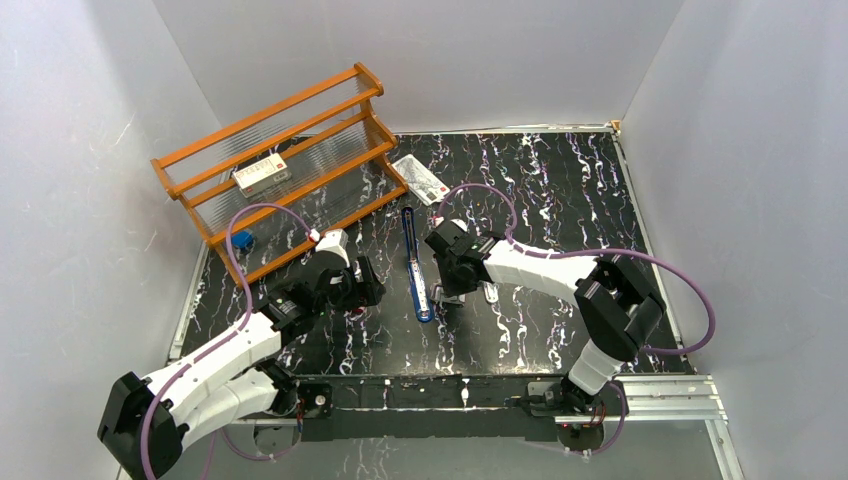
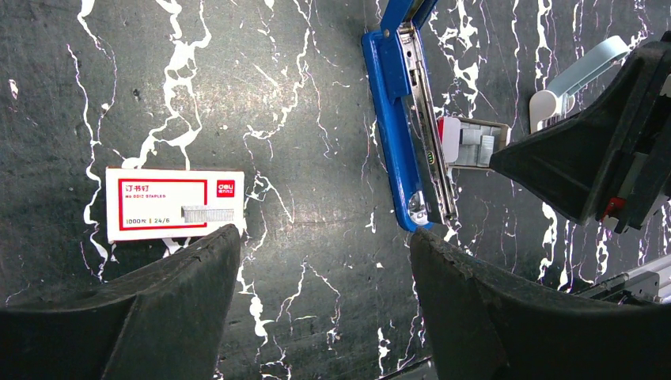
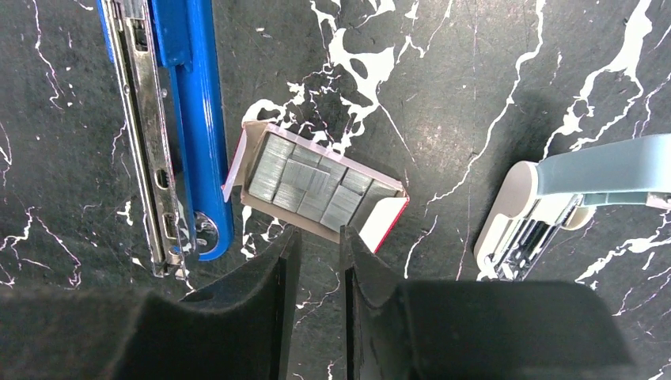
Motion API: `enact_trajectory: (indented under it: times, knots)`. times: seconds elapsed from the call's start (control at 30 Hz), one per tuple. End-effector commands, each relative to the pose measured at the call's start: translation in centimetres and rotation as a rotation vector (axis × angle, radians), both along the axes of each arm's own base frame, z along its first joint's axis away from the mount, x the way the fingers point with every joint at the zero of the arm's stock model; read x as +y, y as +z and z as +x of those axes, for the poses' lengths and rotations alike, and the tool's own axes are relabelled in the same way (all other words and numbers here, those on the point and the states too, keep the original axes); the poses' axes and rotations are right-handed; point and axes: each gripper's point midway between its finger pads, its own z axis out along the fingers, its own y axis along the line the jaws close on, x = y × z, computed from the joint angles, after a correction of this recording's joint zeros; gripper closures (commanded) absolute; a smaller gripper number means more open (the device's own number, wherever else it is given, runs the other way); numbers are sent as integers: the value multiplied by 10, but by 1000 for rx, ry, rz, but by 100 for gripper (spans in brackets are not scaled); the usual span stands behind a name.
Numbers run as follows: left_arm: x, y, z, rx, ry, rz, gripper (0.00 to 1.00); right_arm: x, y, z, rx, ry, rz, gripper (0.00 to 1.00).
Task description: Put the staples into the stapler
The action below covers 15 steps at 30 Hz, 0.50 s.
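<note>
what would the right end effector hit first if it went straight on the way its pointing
Most likely the open tray of staples: in the wrist view it lies directly ahead of the right end effector. The blue stapler sits off to the side of that line. Height above the tray is unclear.

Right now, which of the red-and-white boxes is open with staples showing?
The tray beside the blue stapler, just ahead of the right gripper. The labelled box by the left gripper and the shelf box show only printed faces.
</note>
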Motion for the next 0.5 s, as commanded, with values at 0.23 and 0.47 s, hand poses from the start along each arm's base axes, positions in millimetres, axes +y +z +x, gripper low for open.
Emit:
enact_trajectory:
  times: [0.23,0.47]
  knots:
    - [1,4,4,-29,12,-10,24,11,0,17,-30,-66,5,59]
    - [2,4,5,-31,15,-7,24,1,-5,18,-27,-110,-52,58]
